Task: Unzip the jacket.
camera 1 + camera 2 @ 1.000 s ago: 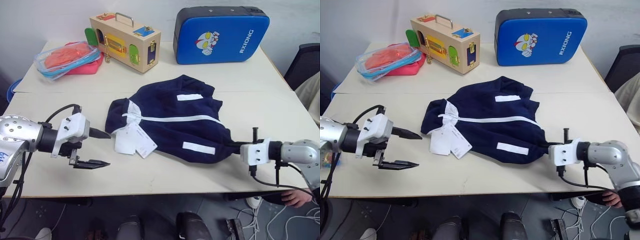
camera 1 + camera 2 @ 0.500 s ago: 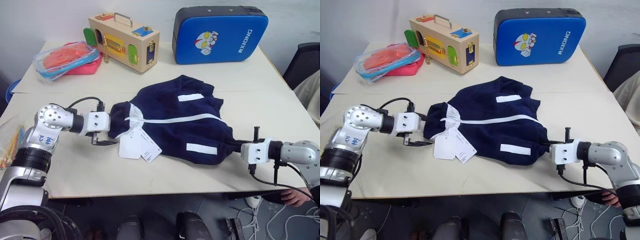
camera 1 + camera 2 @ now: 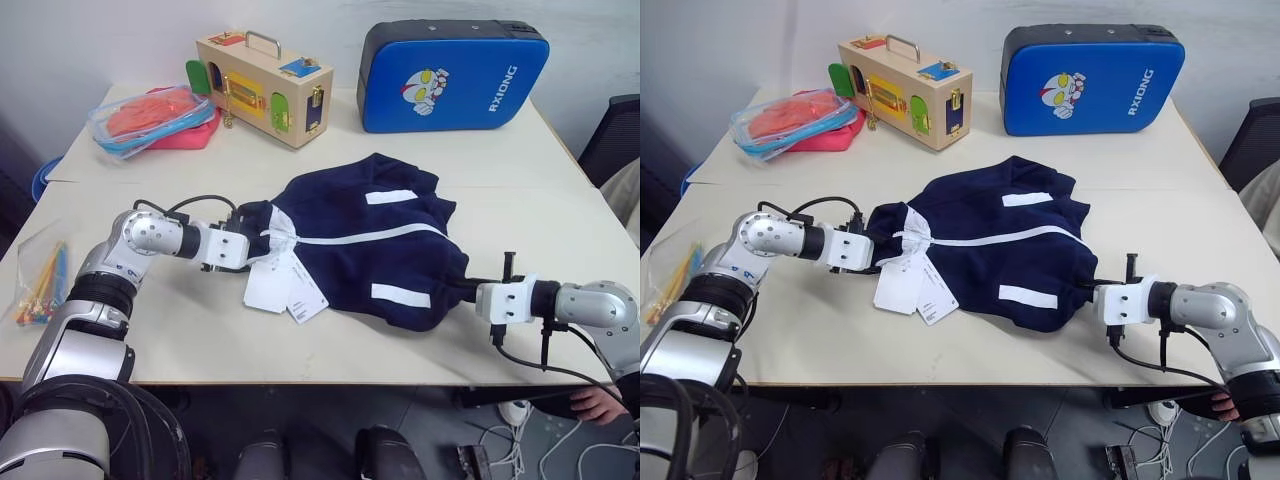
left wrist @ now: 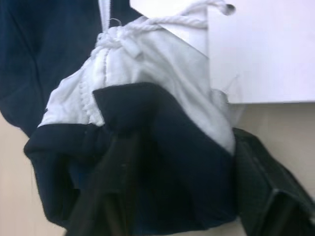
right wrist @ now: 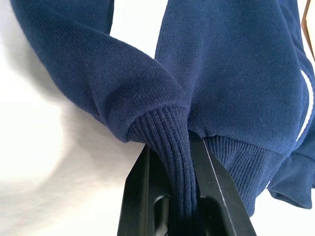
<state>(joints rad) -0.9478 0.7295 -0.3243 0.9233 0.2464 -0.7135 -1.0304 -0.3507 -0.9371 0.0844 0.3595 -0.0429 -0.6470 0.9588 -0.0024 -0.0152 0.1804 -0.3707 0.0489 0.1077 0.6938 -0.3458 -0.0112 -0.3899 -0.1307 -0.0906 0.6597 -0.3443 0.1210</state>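
Note:
The navy-blue jacket (image 3: 350,215) lies flat in the middle of the table (image 3: 480,180), its white zipper strip (image 3: 360,238) closed across it. White hang tags (image 3: 280,290) lie by the collar. My left gripper (image 3: 243,247) is at the collar end. In the left wrist view, the collar's navy edge and white lining (image 4: 157,98) are bunched between the left gripper's (image 4: 182,162) two fingers. At the opposite end my right gripper (image 3: 468,293) is shut on a ribbed sleeve cuff, which runs down between its fingers.
A wooden latch box (image 3: 263,75), a blue padded case (image 3: 450,75) and an orange-red cloth in a clear bag (image 3: 155,112) stand along the far side. A bag of coloured ties (image 3: 40,285) lies at the left edge. A person's hand (image 3: 600,405) shows below the table's right corner.
My left gripper came in from the left with wide jaws, reached the jacket's collar and narrowed onto it. The right gripper kept its hold and stayed put. The camera shifted a little.

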